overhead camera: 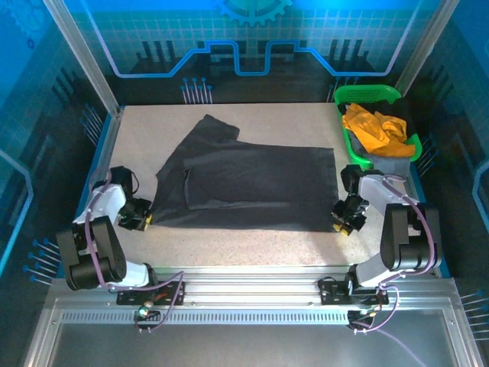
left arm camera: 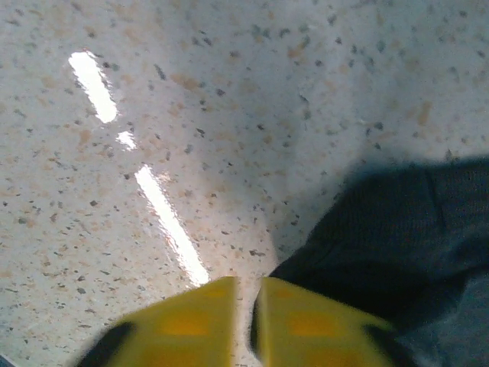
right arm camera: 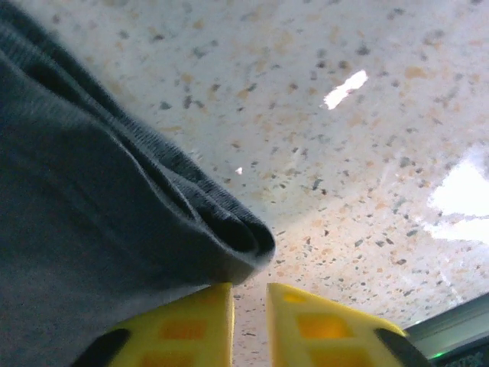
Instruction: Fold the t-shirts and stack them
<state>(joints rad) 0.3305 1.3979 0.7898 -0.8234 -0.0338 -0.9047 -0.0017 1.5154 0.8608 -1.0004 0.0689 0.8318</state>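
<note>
Between left hand [overhead camera: 143,221] and right hand [overhead camera: 341,224] lies the black t-shirt [overhead camera: 252,183].

Three eyes on my table
Overhead looks down from behind me; both wrists stare close at near corners of the black t-shirt [overhead camera: 260,183].

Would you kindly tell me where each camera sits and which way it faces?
Top external: above and behind the arm bases, facing down and forward at the table, the spread dark t-shirt and green basket; both arms, left claw, right claw show.
Left wrist: on the left arm, facing down at bare table and the shirt's edge; its yellow fingertips show, slightly apart.
Right wrist: on the right arm, facing down at the shirt's corner; its yellow fingertips show, apart.
Shared: all three see the dark t-shirt and table.
</note>
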